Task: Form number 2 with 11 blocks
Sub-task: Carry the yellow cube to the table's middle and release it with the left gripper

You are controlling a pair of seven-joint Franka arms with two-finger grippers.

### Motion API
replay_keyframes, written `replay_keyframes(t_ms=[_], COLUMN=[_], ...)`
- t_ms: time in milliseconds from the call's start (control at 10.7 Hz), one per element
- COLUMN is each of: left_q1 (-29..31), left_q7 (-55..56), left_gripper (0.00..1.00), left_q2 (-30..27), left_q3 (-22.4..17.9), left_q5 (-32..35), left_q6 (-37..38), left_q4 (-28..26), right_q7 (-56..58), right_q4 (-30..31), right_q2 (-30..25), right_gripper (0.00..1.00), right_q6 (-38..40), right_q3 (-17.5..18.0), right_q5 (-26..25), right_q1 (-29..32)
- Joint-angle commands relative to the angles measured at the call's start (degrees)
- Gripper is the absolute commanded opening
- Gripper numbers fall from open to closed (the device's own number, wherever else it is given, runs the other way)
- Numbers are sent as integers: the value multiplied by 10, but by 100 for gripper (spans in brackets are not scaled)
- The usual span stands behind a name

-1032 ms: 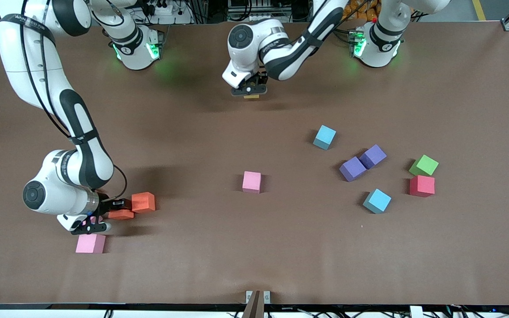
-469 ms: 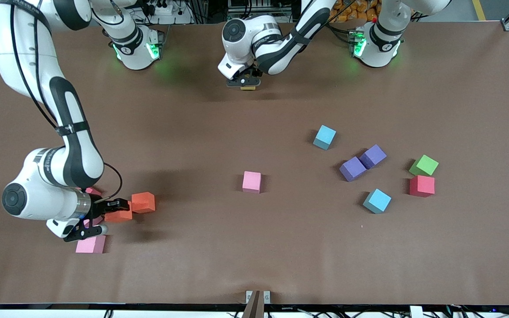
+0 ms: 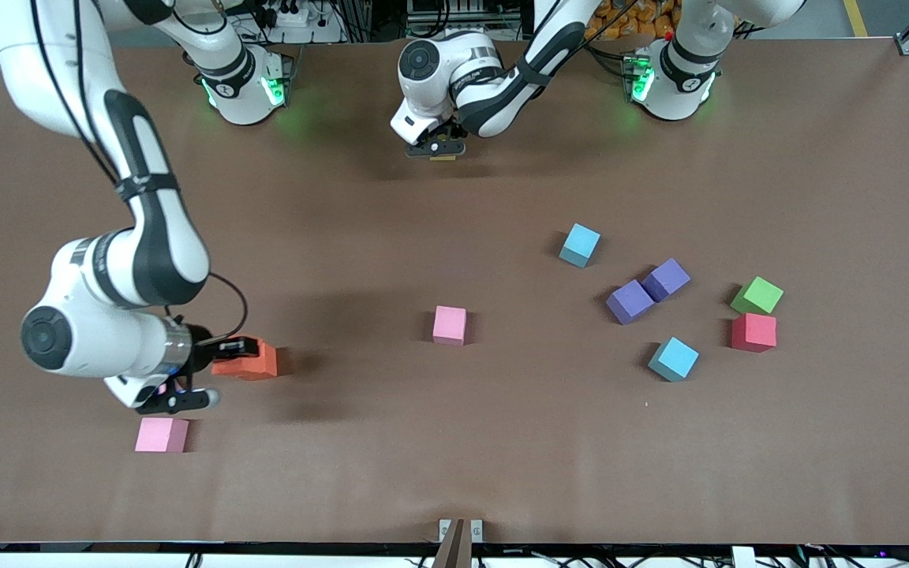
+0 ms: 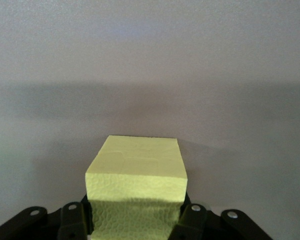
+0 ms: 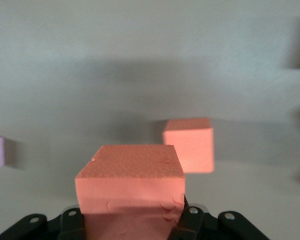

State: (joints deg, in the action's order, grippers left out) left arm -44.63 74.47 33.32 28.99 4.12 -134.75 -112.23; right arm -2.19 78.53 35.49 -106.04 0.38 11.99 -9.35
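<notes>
My right gripper (image 3: pixel 214 372) is shut on an orange block (image 3: pixel 226 368) (image 5: pixel 132 190), held well above the table. It overlaps the second orange block (image 3: pixel 267 359) (image 5: pixel 188 145) in the front view. My left gripper (image 3: pixel 435 150) is shut on the yellow block (image 3: pixel 444 158) (image 4: pixel 135 190), low over the table between the arm bases. Pink blocks lie at mid-table (image 3: pixel 450 325) and near the front edge (image 3: pixel 162 435); a third is mostly hidden under the right hand. Two light blue (image 3: pixel 580 244) (image 3: pixel 673 359), two purple (image 3: pixel 630 301) (image 3: pixel 666 279) and one red block (image 3: pixel 753 332) lie scattered. No number 2 shows.
A green cube (image 3: pixel 757 296) sits touching the red block, toward the left arm's end. The brown table (image 3: pixel 391 442) is bare around the middle pink block.
My right gripper has lifted the orange block and carried it toward the second orange block. My left gripper has moved the yellow block closer to the arm bases.
</notes>
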Motion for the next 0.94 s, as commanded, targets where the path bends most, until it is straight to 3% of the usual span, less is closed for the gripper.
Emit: replay_keyframes(t_ms=[0, 375, 657, 844], left_q1=[2, 20, 79, 149], left_q7=[14, 29, 8, -56], left_gripper=[100, 100, 100, 100], left_q2=[-3, -82, -169, -215], left_q3=[-4, -3, -4, -6], left_q5=[-8, -7, -6, -6], left_q6=[-17, 17, 54, 75], left_q4=[-7, -31, -50, -50], right_q7=[-50, -127, -134, -134], right_q4=[49, 96, 204, 259], right_q2=[-44, -83, -137, -165], right_gripper=[26, 26, 26, 25], right_q6=[3, -4, -71, -89], right_q3=[0, -3, -2, 1], right_q5=[4, 7, 7, 7], right_q1=[-26, -75, -94, -106])
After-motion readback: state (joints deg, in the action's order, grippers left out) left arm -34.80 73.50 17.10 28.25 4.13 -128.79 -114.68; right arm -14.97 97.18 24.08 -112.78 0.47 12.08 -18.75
